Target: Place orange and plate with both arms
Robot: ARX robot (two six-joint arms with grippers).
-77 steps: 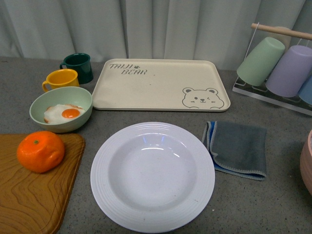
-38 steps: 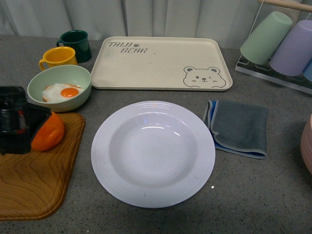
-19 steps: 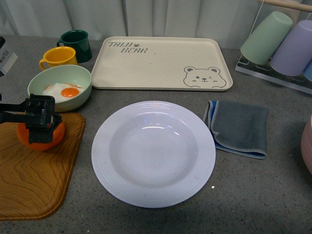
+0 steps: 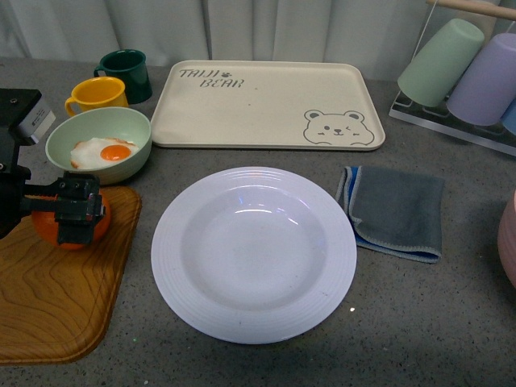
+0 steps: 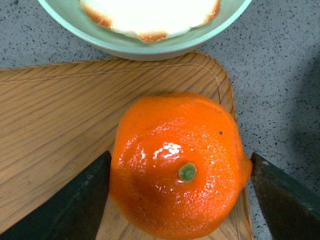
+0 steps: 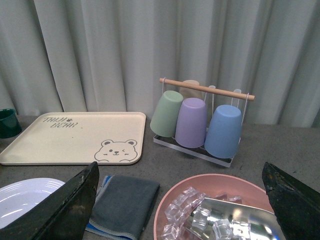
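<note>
The orange (image 5: pixel 180 165) sits on the wooden board (image 4: pixel 56 298) at the left, its green stem dot up. My left gripper (image 4: pixel 68 211) is closing on the orange (image 4: pixel 44 230), its two dark fingers (image 5: pixel 80 200) at the fruit's sides. The large white ribbed plate (image 4: pixel 253 255) lies in the middle of the table; its edge shows in the right wrist view (image 6: pixel 20 197). My right gripper (image 6: pixel 182 210) is open, held above a pink bowl of ice (image 6: pixel 210 210); it is out of the front view.
A pale green bowl with a fried egg (image 4: pixel 98 147) stands just behind the board. Yellow mug (image 4: pixel 97 94) and dark green mug (image 4: pixel 125 74) at back left. Beige bear tray (image 4: pixel 266 105) behind the plate. Grey cloth (image 4: pixel 395 211) to its right. Cup rack (image 4: pixel 459 72) at back right.
The left arm came in from the left and its gripper is closing on the orange on the board. The plate has not moved.
</note>
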